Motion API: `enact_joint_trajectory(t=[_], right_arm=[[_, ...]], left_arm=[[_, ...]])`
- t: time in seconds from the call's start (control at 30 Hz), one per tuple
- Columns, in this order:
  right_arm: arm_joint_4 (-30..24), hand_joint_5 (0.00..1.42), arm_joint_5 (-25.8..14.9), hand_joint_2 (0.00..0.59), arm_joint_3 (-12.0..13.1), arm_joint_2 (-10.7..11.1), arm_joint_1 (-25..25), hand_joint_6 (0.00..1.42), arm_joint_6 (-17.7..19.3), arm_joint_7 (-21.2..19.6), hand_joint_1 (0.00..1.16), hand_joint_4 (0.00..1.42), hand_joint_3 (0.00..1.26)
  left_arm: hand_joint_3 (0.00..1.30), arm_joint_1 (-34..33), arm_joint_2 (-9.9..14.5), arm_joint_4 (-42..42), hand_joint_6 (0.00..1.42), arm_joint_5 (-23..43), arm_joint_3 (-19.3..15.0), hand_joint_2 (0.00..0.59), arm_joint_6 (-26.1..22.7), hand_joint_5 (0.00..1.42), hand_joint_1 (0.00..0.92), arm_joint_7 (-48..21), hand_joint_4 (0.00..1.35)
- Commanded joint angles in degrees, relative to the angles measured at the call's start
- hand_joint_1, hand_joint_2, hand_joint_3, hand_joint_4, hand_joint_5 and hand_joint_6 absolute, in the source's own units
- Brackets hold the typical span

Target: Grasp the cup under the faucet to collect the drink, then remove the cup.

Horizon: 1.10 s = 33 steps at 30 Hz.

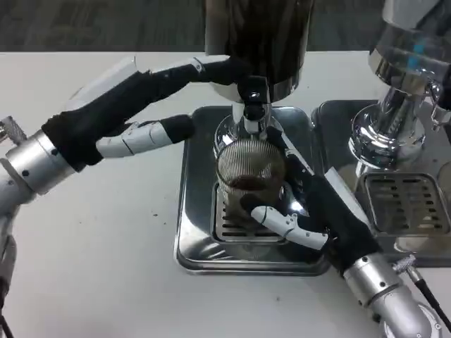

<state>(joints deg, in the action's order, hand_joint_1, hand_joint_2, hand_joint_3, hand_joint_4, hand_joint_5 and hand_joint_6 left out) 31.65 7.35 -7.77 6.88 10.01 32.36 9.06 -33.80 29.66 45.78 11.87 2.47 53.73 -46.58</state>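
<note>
Not yet holding the cup (248,169), the right hand (310,211) has its fingers (285,224) open at the side of the glass. The cup stands on the metal tray (194,239), right under the faucet (252,105) of the drink machine (257,39). A bit of dark drink sits inside the cup. The left hand (130,113) reaches up with its fingers stretched out, touching the machine near the faucet and gripping nothing. A second machine (402,91) stands on the white surface (91,246) to the right.

Dispenser tank (258,35) and second dispenser (405,84) cropped by the top and right edges; right hand (317,211) hides part of the cup's (248,172) near side.
</note>
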Motion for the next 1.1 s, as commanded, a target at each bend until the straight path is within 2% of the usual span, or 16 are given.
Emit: enact_joint_trajectory(t=[0.03,0.43,1.1], right_arm=[[0.3,0.0,-0.3,0.232,0.3,-0.5,-0.7,0.05,-0.2,-0.5,0.59,0.0,0.0],[0.8,0.0,0.0,0.232,0.3,-0.8,-0.4,0.05,0.3,-0.5,0.59,0.0,0.0],[2.2,0.0,2.6,0.221,-0.6,-0.5,1.2,0.03,-0.3,-2.3,0.62,0.0,0.0]], left_arm=[[0.21,0.3,-1.1,-0.6,0.14,2.3,-1.7,0.122,-1.9,0.18,0.0,-1.7,0.17],[0.22,2.1,-2.8,-2.6,0.15,6.2,-6.4,0.121,-8.0,0.2,0.0,-4.0,0.18],[0.29,12.2,-2.4,-3.3,0.19,7.1,-12.6,0.133,-13.3,0.24,0.0,-3.1,0.25]])
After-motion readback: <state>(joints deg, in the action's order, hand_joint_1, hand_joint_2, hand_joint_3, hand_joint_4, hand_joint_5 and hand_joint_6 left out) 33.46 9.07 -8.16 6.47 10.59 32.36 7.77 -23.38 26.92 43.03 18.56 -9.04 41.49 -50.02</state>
